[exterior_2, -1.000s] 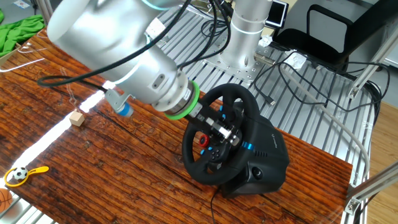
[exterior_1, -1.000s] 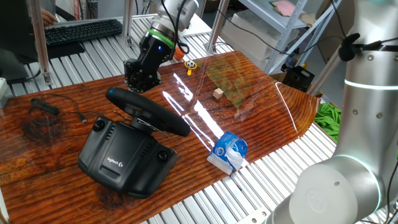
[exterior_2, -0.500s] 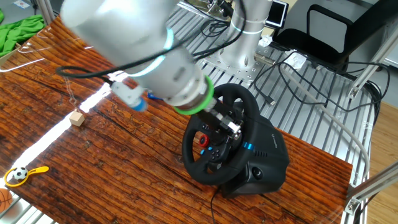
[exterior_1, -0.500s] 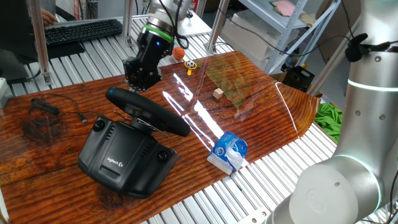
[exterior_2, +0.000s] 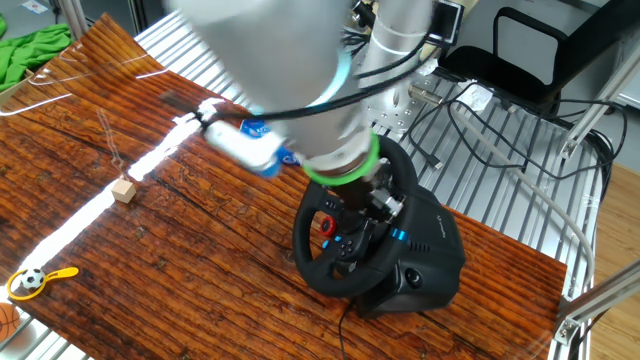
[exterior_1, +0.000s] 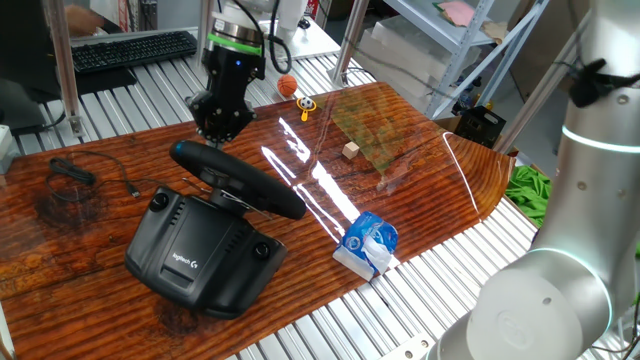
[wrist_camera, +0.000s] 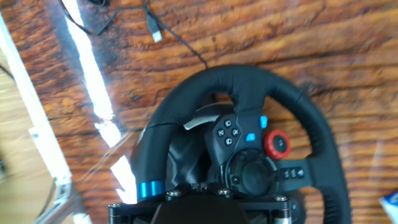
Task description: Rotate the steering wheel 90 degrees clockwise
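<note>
**Hovering over the wheel rim**

Resting on the wooden tabletop (exterior_1: 420, 190), the black Logitech base (exterior_1: 200, 258) carries the steering wheel (exterior_1: 236, 180) tilted upright. Gripper (exterior_1: 222, 128) sits just above the rim's far edge; the fingers are closed.

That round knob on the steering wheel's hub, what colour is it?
Red. The knob on the steering wheel shows best in the hand view.
</note>
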You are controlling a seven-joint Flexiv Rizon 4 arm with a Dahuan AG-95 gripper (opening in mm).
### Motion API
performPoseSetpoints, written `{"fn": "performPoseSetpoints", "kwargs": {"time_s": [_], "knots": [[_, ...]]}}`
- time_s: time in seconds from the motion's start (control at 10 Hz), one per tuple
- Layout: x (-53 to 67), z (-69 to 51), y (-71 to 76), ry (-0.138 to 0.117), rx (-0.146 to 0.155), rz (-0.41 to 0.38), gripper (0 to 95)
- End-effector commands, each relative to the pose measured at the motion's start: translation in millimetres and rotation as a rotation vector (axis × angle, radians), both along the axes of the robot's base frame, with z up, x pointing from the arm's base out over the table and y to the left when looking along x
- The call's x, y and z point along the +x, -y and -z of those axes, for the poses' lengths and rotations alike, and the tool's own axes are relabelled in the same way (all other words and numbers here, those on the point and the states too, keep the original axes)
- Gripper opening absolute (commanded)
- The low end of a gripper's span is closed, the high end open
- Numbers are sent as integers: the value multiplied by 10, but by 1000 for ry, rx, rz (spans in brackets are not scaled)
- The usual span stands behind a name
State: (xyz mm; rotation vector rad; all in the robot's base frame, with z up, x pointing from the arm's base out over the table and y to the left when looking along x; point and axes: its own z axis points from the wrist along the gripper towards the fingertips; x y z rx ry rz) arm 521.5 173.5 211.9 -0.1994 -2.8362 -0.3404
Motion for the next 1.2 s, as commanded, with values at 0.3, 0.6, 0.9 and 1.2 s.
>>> {"fn": "performPoseSetpoints", "kwargs": {"time_s": [0.3,0.6,0.9,1.2], "knots": [[30,-13,14,32,-51,-4,0],[51,-11,47,31,-53,-2,0],[87,-16,98,33,-53,-8,0],[95,-16,108,30,-54,-5,0]]}}
